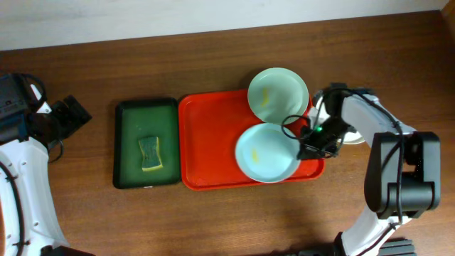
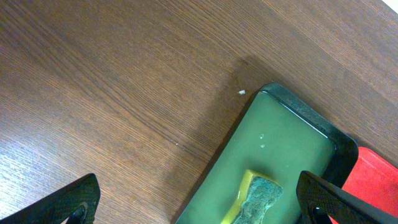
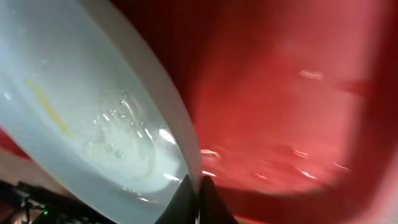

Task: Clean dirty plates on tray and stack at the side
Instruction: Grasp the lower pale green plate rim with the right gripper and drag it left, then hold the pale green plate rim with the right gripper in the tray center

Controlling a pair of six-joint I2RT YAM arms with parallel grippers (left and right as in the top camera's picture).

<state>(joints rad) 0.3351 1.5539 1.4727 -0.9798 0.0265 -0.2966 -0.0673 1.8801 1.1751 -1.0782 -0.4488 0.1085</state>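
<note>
Fingertips of the right gripper (image 3: 195, 182) pinch the rim of a pale plate (image 3: 93, 124) on the red tray (image 3: 280, 93) — so thin a hold could slip when lifted — while the left gripper (image 2: 200, 202) hangs wide open.

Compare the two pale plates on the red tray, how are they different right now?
The near plate has its rim pinched by the shut right pincer; the far plate is untouched. The far plate pokes out past the back rim of the red tray; the near plate sits toward its front right corner. Both are round, shallow, pale and marked with a yellow smear.
</note>
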